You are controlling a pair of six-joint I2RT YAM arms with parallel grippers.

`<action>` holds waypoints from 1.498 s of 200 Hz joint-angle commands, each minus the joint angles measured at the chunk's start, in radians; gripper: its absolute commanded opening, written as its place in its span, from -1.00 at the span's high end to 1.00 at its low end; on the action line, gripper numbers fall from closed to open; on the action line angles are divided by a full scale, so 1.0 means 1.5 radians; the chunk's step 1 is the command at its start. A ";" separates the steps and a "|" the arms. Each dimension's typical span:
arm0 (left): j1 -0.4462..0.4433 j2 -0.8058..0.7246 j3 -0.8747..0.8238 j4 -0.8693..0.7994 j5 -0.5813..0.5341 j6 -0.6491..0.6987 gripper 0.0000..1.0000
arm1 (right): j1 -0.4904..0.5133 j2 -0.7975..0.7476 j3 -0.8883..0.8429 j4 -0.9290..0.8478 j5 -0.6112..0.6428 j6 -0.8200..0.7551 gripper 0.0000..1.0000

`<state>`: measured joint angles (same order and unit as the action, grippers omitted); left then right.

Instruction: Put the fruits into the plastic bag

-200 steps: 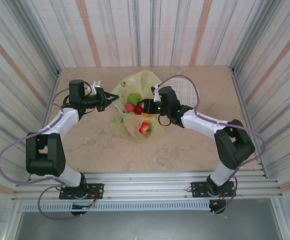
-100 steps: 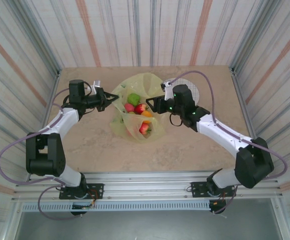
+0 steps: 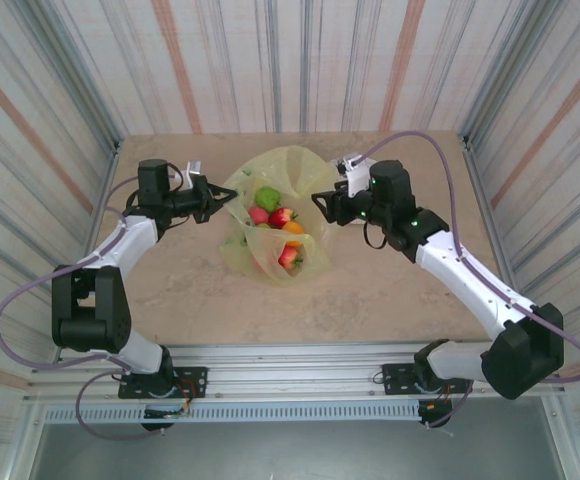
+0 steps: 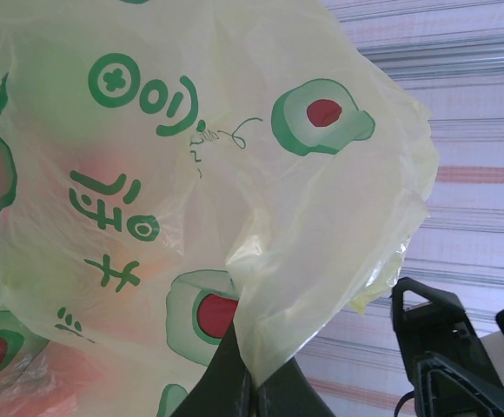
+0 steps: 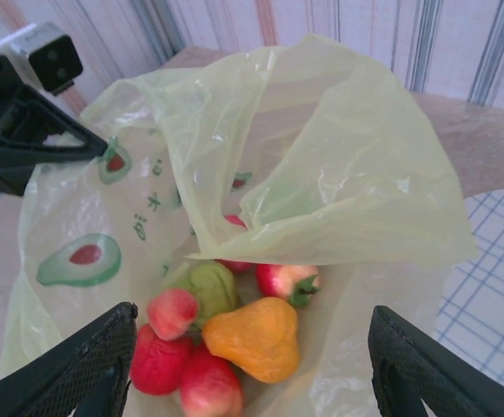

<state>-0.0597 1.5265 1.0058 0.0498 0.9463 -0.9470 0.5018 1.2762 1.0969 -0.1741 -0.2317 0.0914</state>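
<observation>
Between the fingertips of the left gripper (image 4: 250, 387), clamped shut, sat a fold of rim from the plastic bag (image 4: 191, 174), apparently to prop its mouth open. Under the right gripper (image 5: 252, 308) (jaws wide, empty) the fruits (image 5: 174, 313) lay inside the bag. Loose flap overhung them just beyond; plate (image 5: 495, 287) off right.

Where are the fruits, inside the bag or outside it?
Inside. The fruits lie heaped within the bag, its plastic rising around them, while the left hand pinches one edge up.
</observation>
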 commanded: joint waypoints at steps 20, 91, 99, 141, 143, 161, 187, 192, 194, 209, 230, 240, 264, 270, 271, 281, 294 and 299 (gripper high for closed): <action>0.003 0.007 0.001 -0.001 0.009 0.003 1.00 | -0.001 0.045 0.098 -0.088 0.006 -0.136 -0.36; 0.002 0.013 0.000 -0.001 0.010 0.003 1.00 | 0.045 0.132 0.176 -0.136 -0.007 -0.240 -0.37; 0.003 0.013 0.000 -0.001 0.010 0.003 1.00 | 0.054 0.141 0.181 -0.140 0.004 -0.250 -0.38; 0.003 0.012 0.000 -0.001 0.009 0.004 1.00 | 0.081 0.189 0.210 -0.154 0.062 -0.305 -0.46; 0.003 0.012 0.000 -0.001 0.009 0.003 1.00 | 0.082 0.191 0.212 -0.154 0.064 -0.307 -0.47; 0.003 0.010 0.000 -0.001 0.009 0.003 1.00 | 0.087 0.211 0.228 -0.162 0.088 -0.323 -0.47; 0.003 0.009 0.001 -0.002 0.009 0.003 1.00 | 0.091 0.234 0.241 -0.166 0.130 -0.349 -0.47; 0.003 0.008 0.000 -0.002 0.009 0.003 1.00 | 0.092 0.239 0.242 -0.165 0.136 -0.353 -0.46; 0.003 0.009 0.000 -0.003 0.009 0.004 1.00 | 0.092 0.241 0.242 -0.165 0.139 -0.354 -0.46; 0.003 0.009 0.000 -0.002 0.009 0.003 1.00 | 0.096 0.251 0.245 -0.164 0.157 -0.367 -0.43; 0.003 0.008 0.000 -0.003 0.009 0.003 1.00 | 0.105 0.263 0.241 -0.148 0.195 -0.384 -0.37; 0.003 0.008 0.000 -0.003 0.009 0.003 1.00 | 0.109 0.268 0.240 -0.141 0.212 -0.391 -0.30; 0.003 0.008 0.000 -0.003 0.009 0.003 1.00 | 0.119 0.273 0.228 -0.105 0.248 -0.414 -0.17; 0.003 0.008 0.000 -0.002 0.009 0.004 1.00 | 0.123 0.273 0.222 -0.094 0.259 -0.424 -0.13; 0.003 0.008 0.000 -0.002 0.009 0.003 1.00 | 0.124 0.273 0.222 -0.092 0.261 -0.426 -0.13; 0.003 0.008 0.000 -0.002 0.009 0.003 1.00 | 0.132 0.274 0.214 -0.077 0.282 -0.442 -0.11; 0.003 0.009 0.000 -0.003 0.009 0.004 1.00 | 0.139 0.271 0.210 -0.072 0.302 -0.456 -0.18; 0.003 0.008 0.000 -0.003 0.009 0.004 1.00 | 0.142 0.269 0.206 -0.069 0.305 -0.460 -0.24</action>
<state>-0.0597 1.5356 1.0058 0.0494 0.9463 -0.9470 0.6903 1.6844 1.4284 -0.3309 0.1402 -0.5266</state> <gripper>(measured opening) 0.046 0.576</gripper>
